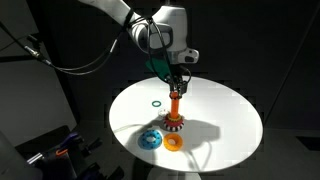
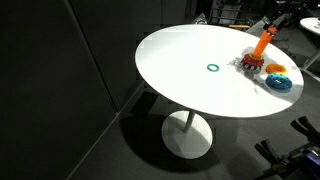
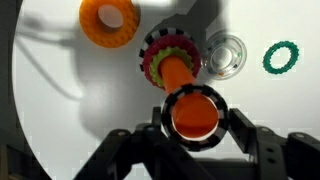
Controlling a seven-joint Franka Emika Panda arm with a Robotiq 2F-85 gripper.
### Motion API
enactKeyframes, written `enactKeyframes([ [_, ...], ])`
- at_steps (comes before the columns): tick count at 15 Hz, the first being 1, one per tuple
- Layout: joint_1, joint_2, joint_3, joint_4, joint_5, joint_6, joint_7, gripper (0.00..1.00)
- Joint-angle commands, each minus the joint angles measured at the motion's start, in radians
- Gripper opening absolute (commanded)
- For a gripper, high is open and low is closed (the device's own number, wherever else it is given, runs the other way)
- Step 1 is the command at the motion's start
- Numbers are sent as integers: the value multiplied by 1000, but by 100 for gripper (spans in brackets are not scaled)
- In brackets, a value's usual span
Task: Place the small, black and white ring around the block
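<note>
- a flat yellow-orange plastic ring [image 3: 90, 30] lies furthest left in the wrist view, on the round white desk [image 3: 60, 90], apart from the other pieces.
- next is a wide red ring with black-and-white marks [image 3: 150, 62], which sits around the foot of the block.
- the block [image 3: 177, 72], a slim orange cylinder post, rises from that red ring towards the camera; in an exterior view [image 2: 262, 45] it looks tilted.
- the small, black and white ring [image 3: 216, 98] circles the very top of the block, its segments are easy to make out.
- the end effector [image 3: 193, 122] is closed on this small ring, one finger against each side.
- a translucent pale blue ring [image 3: 240, 55] lies just beside the red one.
- a thin dark green ring [image 3: 268, 57] lies furthest right, alone.
</note>
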Motion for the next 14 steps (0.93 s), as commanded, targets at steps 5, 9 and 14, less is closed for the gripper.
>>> enactKeyframes([
  [5,-20,31,12,76,30,-45,-22,43],
  [9,-28,57,15,96,45,-79,-26,43],
  [14,-42,92,23,123,78,-144,-47,43],
])
